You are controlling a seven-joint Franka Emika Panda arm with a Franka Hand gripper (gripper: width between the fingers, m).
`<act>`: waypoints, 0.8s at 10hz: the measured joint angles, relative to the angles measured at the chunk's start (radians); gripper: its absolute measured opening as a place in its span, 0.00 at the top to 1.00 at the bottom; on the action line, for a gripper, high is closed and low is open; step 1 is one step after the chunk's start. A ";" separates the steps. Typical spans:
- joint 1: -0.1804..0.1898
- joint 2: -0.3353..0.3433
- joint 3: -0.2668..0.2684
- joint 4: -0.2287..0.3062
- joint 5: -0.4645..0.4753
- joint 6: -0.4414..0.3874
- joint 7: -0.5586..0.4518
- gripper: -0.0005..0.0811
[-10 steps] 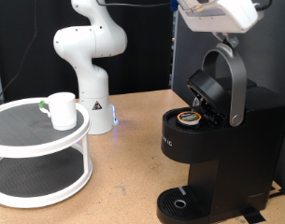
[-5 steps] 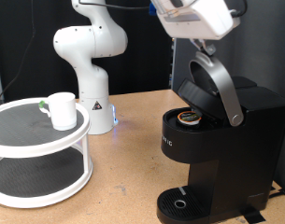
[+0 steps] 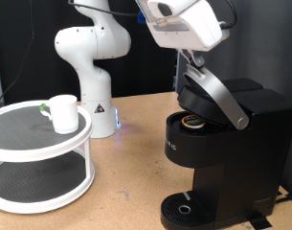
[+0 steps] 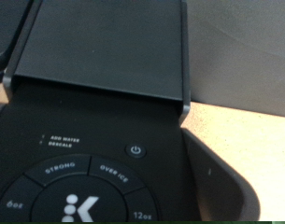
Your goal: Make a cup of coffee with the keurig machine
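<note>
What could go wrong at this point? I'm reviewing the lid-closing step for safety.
1. The silver-grey lid handle of the boxy black keurig machine is only partly lowered, with the pod visible; an off-centre push from the gripper might leave it unlatched.
2. The plain white ceramic mug sits on the white two-tier stand, not on the round drip tray; brewing now would spill.

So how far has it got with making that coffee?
A pod already sits in the boxy black keurig machine, whose silver-handled lid is partway down. The gripper is at that handle; its fingers are hidden. The white ceramic cup sits on the round white two-tier stand, not on the drip tray.
</note>
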 joint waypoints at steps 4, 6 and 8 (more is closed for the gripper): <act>-0.005 0.004 -0.004 -0.004 -0.033 0.001 -0.023 0.99; -0.005 0.004 -0.005 -0.011 -0.049 0.017 -0.033 0.99; -0.008 0.004 -0.005 -0.022 -0.067 0.032 -0.049 0.99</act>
